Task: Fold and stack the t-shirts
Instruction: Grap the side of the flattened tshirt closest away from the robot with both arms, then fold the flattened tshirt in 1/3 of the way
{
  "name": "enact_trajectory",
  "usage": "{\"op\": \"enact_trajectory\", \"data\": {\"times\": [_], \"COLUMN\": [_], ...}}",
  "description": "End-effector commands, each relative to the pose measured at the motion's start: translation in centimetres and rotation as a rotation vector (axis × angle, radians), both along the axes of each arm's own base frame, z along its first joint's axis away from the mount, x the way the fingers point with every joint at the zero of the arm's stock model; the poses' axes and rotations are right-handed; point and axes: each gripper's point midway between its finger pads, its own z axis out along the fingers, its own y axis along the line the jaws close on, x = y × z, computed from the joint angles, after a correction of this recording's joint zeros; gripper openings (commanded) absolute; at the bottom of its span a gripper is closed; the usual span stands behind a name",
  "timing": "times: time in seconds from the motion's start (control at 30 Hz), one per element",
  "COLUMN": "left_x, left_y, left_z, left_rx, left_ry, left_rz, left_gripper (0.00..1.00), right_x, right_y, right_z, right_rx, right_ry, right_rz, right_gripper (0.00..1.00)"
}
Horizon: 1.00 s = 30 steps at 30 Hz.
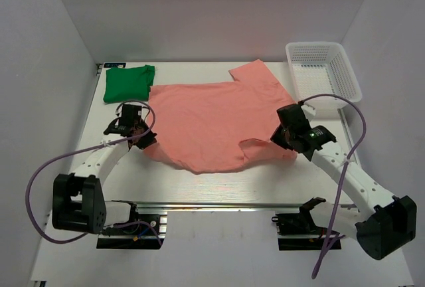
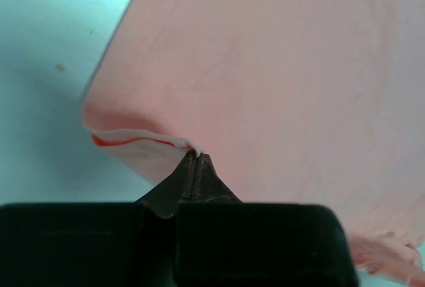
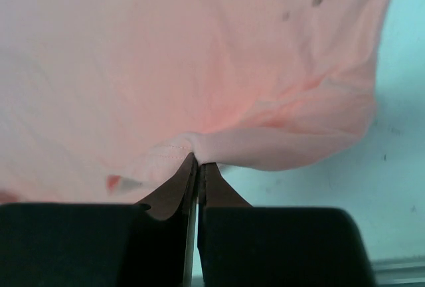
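The salmon-pink t-shirt [image 1: 212, 117] lies spread across the middle of the table, one sleeve pointing to the far right. A green t-shirt [image 1: 127, 82], folded into a small rectangle, rests at the far left. My left gripper [image 1: 145, 137] is shut on the pink shirt's near-left edge; the left wrist view shows the hem [image 2: 143, 137] pinched at the tips [image 2: 196, 156]. My right gripper [image 1: 279, 137] is shut on the pink shirt's near-right edge, where the right wrist view shows the cloth [image 3: 199, 68] bunched between the tips [image 3: 199, 161].
A white mesh basket [image 1: 323, 74] stands at the far right corner. Grey walls close in the table on three sides. A metal rail [image 1: 219, 205] runs along the near edge between the arm bases.
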Motion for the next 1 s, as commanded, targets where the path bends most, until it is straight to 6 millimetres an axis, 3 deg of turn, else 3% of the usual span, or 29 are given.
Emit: {"op": "enact_trajectory", "data": {"times": [0.0,0.03,0.17,0.27,0.3,0.33,0.4,0.53,0.6,0.63,0.67,0.8,0.87,0.9,0.93,0.97], "left_x": [4.1,4.5,6.5,7.7,8.2,8.7,9.4,11.5,12.5,12.9,13.3,15.1,16.0,16.2,16.5,17.2], "left_y": [-0.2,0.0,1.8,2.1,2.5,2.7,3.4,3.8,4.3,4.3,4.3,3.8,3.7,3.7,3.7,3.8], "left_z": [3.6,3.4,4.8,5.2,5.3,5.1,5.2,5.2,5.5,5.2,5.1,2.2,1.6,1.3,0.4,0.9], "left_rx": [-0.015,-0.002,0.06,0.077,0.078,0.092,0.11,0.133,0.141,0.14,0.147,0.146,0.138,0.139,0.143,0.15], "left_ry": [-0.118,-0.11,-0.14,-0.147,-0.148,-0.128,-0.128,-0.153,-0.165,-0.171,-0.169,-0.108,-0.118,-0.112,-0.092,-0.096], "left_rz": [0.024,0.033,0.118,0.132,0.143,0.15,0.174,0.196,0.214,0.215,0.206,0.184,0.192,0.192,0.19,0.196], "left_gripper": [0.0,0.0,0.0,0.0,0.0,0.0,0.0,0.0,0.0,0.0,0.0,0.0,0.0,0.0,0.0,0.0], "right_x": [4.9,5.6,8.6,10.7,11.4,12.5,13.6,16.6,17.7,18.6,19.2,21.6,22.4,23.3,23.9,24.2], "right_y": [-1.5,-2.5,-3.1,-4.5,-4.7,-4.3,-5.1,-4.5,-4.4,-4.1,-4.0,-4.4,-5.1,-5.3,-5.2,-5.4], "right_z": [3.8,3.7,4.8,5.1,4.0,5.3,4.9,5.4,3.9,4.8,3.6,3.0,1.8,2.6,0.6,0.4], "right_rx": [-0.053,-0.072,-0.084,-0.098,-0.127,-0.108,-0.148,-0.128,-0.14,-0.124,-0.13,-0.15,-0.172,-0.173,-0.183,-0.179], "right_ry": [-0.172,-0.162,-0.196,-0.22,-0.197,-0.247,-0.25,-0.275,-0.244,-0.27,-0.251,-0.266,-0.242,-0.26,-0.219,-0.215], "right_rz": [-0.094,-0.13,-0.144,-0.18,-0.172,-0.151,-0.128,-0.056,-0.019,-0.002,0.009,0.037,0.02,0.014,0.031,0.036], "right_gripper": [0.0,0.0,0.0,0.0,0.0,0.0,0.0,0.0,0.0,0.0,0.0,0.0,0.0,0.03,0.13,0.29]}}
